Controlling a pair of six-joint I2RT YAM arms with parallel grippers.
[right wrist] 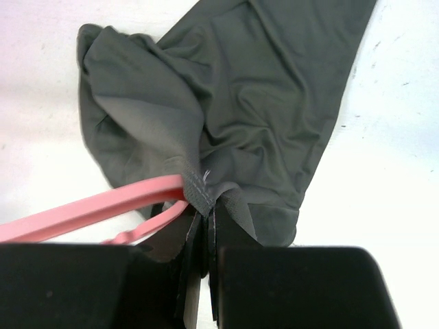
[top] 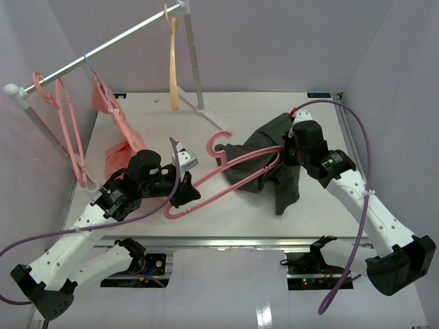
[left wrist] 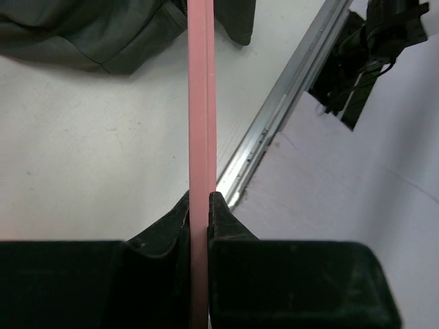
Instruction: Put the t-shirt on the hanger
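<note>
The dark charcoal t-shirt (top: 271, 161) lies crumpled on the table right of centre. The salmon-pink hanger (top: 226, 179) slants across the table, its right shoulder end in front of the shirt. My left gripper (top: 184, 193) is shut on the hanger's left end; in the left wrist view the pink bar (left wrist: 200, 103) runs straight up from between the jaws. My right gripper (top: 287, 155) is shut on a stitched hem of the t-shirt (right wrist: 254, 116), right beside the pink hanger arm (right wrist: 96, 205) that ends at the cloth.
A clothes rail (top: 103, 48) stands at the back left with pink hangers (top: 68, 127), a salmon-pink garment (top: 123, 140) and a tan-yellow hanger (top: 174, 62). The table's metal front edge (left wrist: 274, 123) runs close to my left gripper.
</note>
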